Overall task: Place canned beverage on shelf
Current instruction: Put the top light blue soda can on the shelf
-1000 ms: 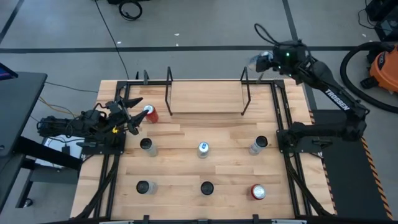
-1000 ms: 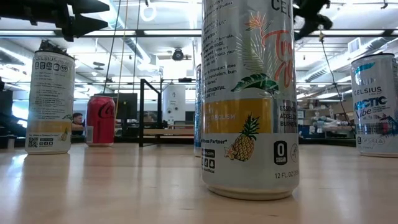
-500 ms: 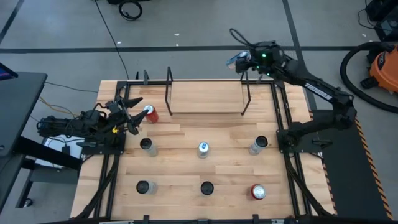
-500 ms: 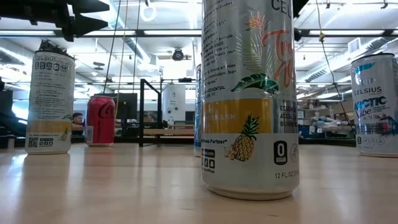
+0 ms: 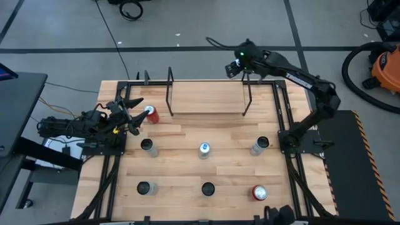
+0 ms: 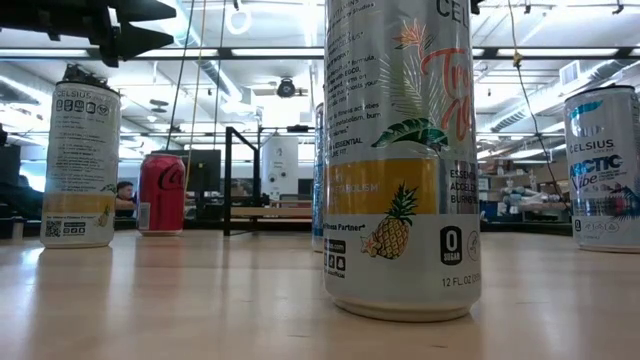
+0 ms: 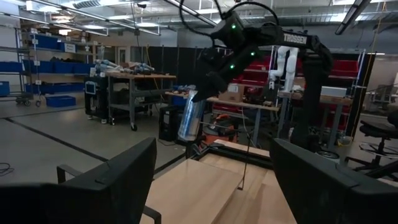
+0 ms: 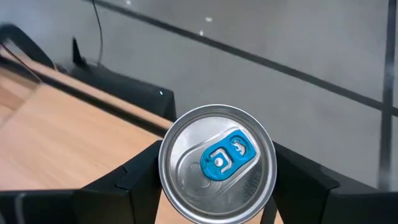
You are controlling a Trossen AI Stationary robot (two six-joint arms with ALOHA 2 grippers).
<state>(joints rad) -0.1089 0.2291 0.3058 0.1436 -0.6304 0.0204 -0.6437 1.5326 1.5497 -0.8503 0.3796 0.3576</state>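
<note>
Overhead, right claw (image 5: pixel 232 67) clamped on a silver can (image 8: pixel 216 164) above the shelf's (image 5: pixel 206 99) right rod frame (image 5: pixel 246 94), left claw (image 5: pixel 130 112) apart beside a red can (image 5: pixel 150 113), seven cans scattered across the counter (image 5: pixel 181 140).

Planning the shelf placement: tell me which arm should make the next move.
Right. Its claw already grips a can above the shelf's right end. The left claw is open and empty, beside the red can.

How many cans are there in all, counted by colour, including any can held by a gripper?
Red cans: 2
Pale slim cans on the table: 5
Pale slim can in the right gripper: 1
Total: 8
</note>
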